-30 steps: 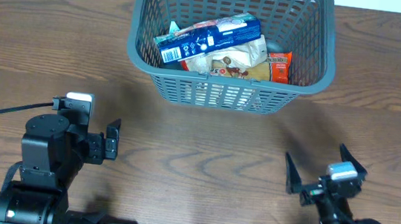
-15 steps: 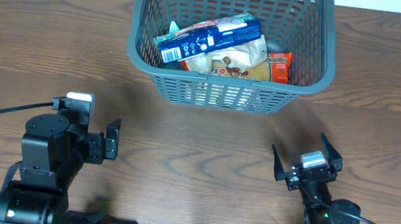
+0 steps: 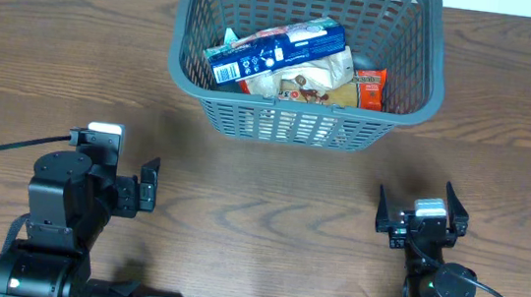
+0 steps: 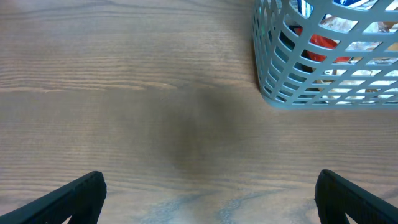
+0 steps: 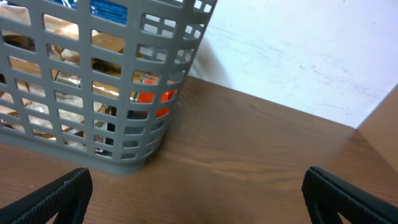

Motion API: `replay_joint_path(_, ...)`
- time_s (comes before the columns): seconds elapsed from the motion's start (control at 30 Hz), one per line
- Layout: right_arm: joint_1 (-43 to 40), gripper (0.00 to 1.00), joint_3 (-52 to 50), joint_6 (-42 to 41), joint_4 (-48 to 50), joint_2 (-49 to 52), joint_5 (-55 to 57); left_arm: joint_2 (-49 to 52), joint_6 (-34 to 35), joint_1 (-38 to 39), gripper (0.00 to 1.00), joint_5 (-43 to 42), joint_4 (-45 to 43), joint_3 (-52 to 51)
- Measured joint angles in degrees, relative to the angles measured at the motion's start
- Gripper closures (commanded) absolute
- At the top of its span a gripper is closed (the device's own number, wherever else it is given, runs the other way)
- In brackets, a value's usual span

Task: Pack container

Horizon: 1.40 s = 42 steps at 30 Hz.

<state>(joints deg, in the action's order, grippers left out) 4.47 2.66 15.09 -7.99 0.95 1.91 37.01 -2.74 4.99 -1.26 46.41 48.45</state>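
Grey slotted plastic marks the container (image 3: 293, 124), which stands at the far middle of the table (image 3: 261, 193), well apart from both my arms. Inside lie a blue packet (image 3: 276, 53), a beige bag (image 3: 320, 77) and a small red packet (image 3: 370, 88). My left gripper (image 3: 149, 188) and my right gripper (image 3: 420, 206) both hang well above the table near my base, jaws wide apart and holding nothing. I see no loose packet anywhere on the wood, so I judge the packing to be at or near its end, with both arms parked. If more goods turn up, the next move calls for a reach out to them, then a lift over the thick rim and a drop from above. Brown, grained wood runs flat all round the basket. A plain white wall (image 5: 298, 43) rises behind the table's far edge in my right wrist view.
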Motion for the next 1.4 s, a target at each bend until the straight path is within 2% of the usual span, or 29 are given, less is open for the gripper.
replay_joint_path(1.4, 0.0, 0.01, 0.0, -0.6, -0.1, 0.0, 0.0, -1.1, 0.0, 0.0, 0.01, 0.0, 0.3, 0.0)
